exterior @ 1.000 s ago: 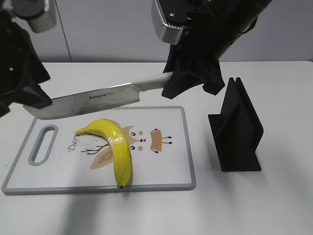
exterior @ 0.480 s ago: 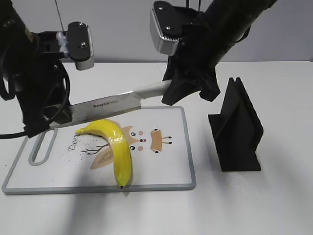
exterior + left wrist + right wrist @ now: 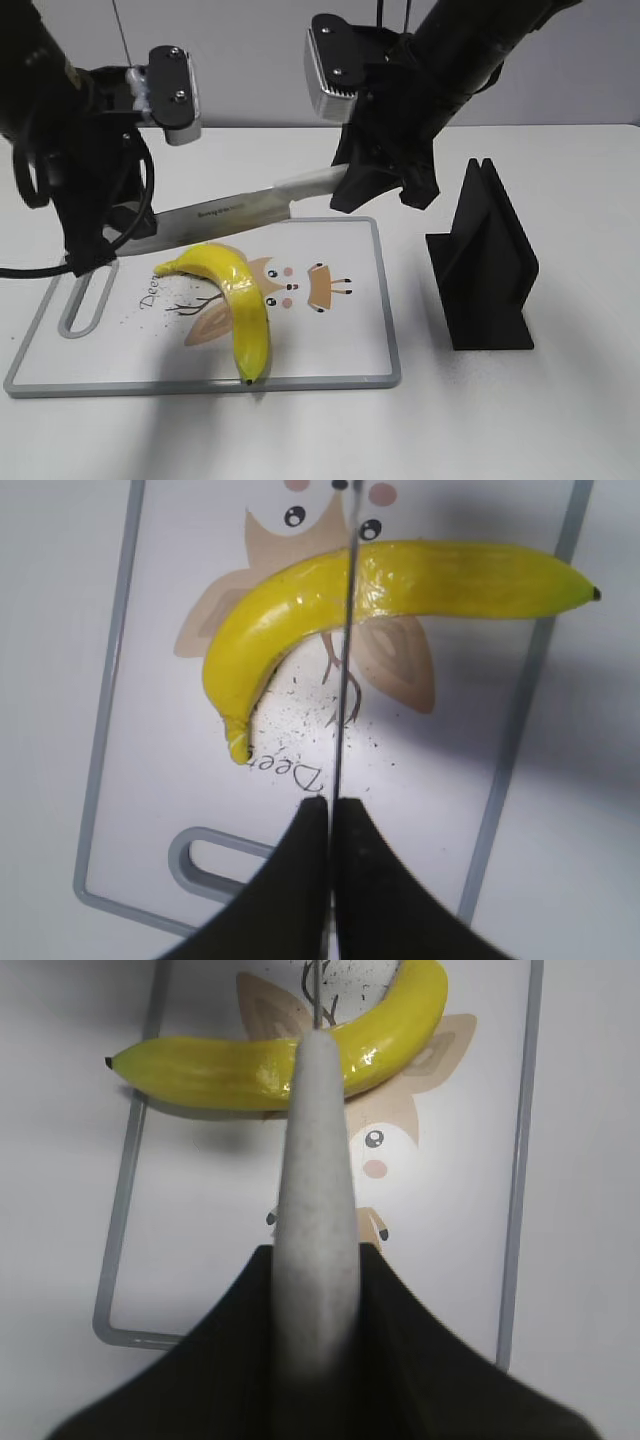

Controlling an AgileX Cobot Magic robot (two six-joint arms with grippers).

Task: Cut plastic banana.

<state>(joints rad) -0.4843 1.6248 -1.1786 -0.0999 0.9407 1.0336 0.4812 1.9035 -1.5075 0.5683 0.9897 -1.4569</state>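
Note:
The plastic banana point(image 3: 245, 300) lies whole on the white cutting board point(image 3: 340, 340), its dark tip toward the front edge. A knife point(image 3: 220, 212) with a white handle hovers just above the banana's stem half, edge down. My right gripper point(image 3: 345, 190) is shut on the handle point(image 3: 318, 1160). My left gripper point(image 3: 100, 250) is shut on the blade near its tip point(image 3: 329, 805). In the left wrist view the thin blade point(image 3: 343, 650) crosses the banana point(image 3: 420, 575) near its middle. In the right wrist view the banana point(image 3: 220, 1070) lies beyond the handle.
A black knife holder point(image 3: 485, 270) stands on the table right of the board. The board has a grey rim, a handle slot point(image 3: 88, 295) at its left end and a deer drawing under the banana.
The left arm has swung in over the board's left end and its gripper now pinches the blade tip. The knife has dropped a little toward the banana. The banana has not moved.

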